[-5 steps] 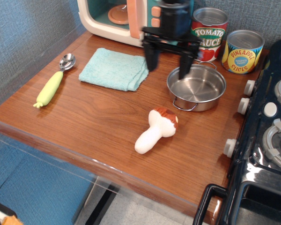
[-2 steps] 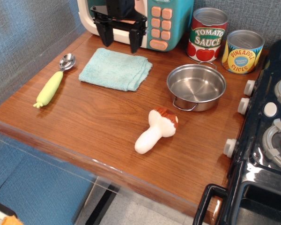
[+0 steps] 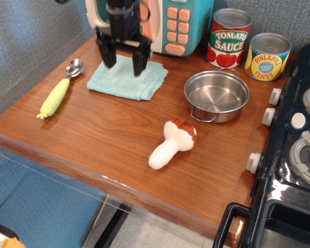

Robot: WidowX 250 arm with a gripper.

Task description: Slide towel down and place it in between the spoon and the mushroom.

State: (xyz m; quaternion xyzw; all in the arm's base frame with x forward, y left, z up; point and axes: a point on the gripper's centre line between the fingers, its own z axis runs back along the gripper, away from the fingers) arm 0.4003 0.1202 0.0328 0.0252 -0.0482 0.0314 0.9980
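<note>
The folded light teal towel [image 3: 125, 78] lies flat at the back left of the wooden counter. My black gripper [image 3: 123, 60] hangs open right over the towel's back part, one fingertip at each side of its middle, holding nothing. The spoon [image 3: 60, 91], a shiny metal bowl on a yellow-green corn-shaped handle, lies to the left of the towel. The mushroom [image 3: 172, 143], with white stem and reddish-brown cap, lies on its side toward the front, to the right of and below the towel.
A steel pot [image 3: 216, 95] stands right of the towel. A tomato sauce can [image 3: 230, 39] and a pineapple can [image 3: 268, 57] stand at the back right. A toy microwave [image 3: 168, 23] is behind the gripper. A dark stove [image 3: 294, 150] borders the right edge.
My gripper has moved left from over the pot's back rim to in front of the microwave, then come down over the towel. The towel, spoon and mushroom have not moved.
</note>
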